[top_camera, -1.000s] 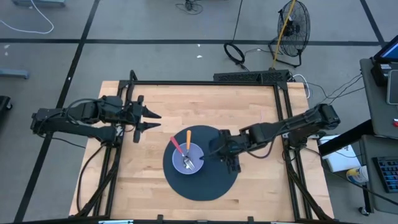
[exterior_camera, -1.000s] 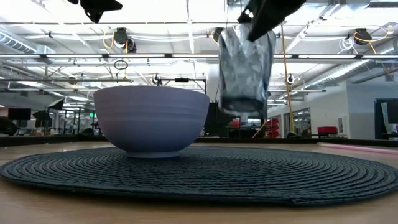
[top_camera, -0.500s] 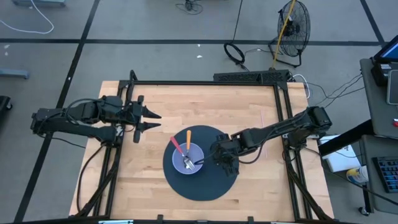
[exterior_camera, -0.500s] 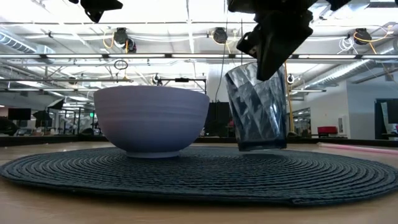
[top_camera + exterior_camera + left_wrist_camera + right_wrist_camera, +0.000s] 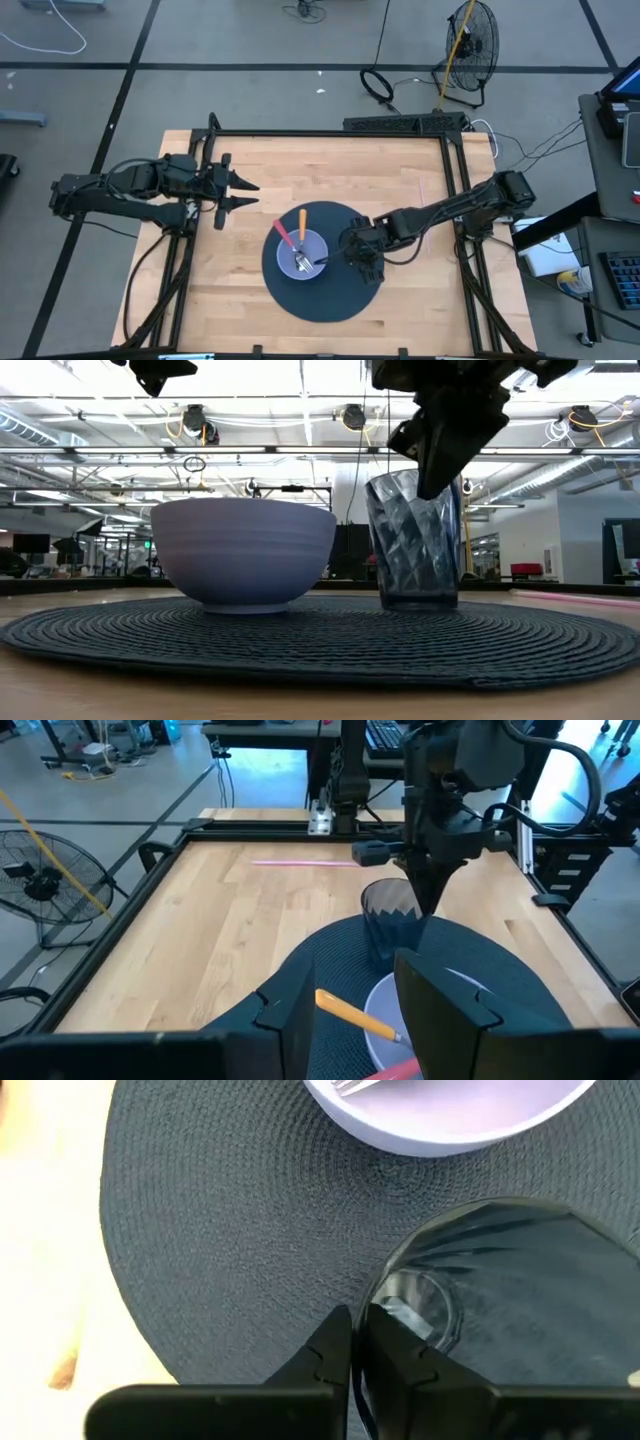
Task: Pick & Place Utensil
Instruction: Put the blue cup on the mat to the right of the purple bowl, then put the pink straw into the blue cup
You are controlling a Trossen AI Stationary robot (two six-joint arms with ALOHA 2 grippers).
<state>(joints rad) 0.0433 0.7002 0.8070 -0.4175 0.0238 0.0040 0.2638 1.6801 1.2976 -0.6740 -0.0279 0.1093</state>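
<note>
Two arms work over one wooden table (image 5: 250,170). On it lies one round dark woven mat (image 5: 330,300), carrying one lavender bowl (image 5: 243,550) and one clear faceted glass (image 5: 413,540).

At the left, the left gripper (image 5: 243,194) hangs above bare wood near the table's left edge, well apart from the mat, its jaws spread and holding nothing.

In the middle, the bowl sits on the mat's left part. Two utensils rest in it. A red-handled one (image 5: 285,233) leans out over the rim, its handle slanting toward the far left. An orange-handled one (image 5: 303,222) has its long axis running nearly straight toward the table's far edge, handle end out past the rim. The red-handled one's metal fork (image 5: 303,264) head lies inside the bowl; which way its tines face is too small to tell in the high view, though the right wrist view shows tines (image 5: 350,1085) at the bowl's edge.

Just right of the bowl, the glass stands upright on the mat, near the bowl but apart from it in the low view. The right gripper (image 5: 363,262) is over the glass. Its jaws pinch the glass's rim, one finger (image 5: 325,1355) outside the wall and the other inside. One thin pink strip (image 5: 303,862) lies on the wood beyond the mat.
</note>
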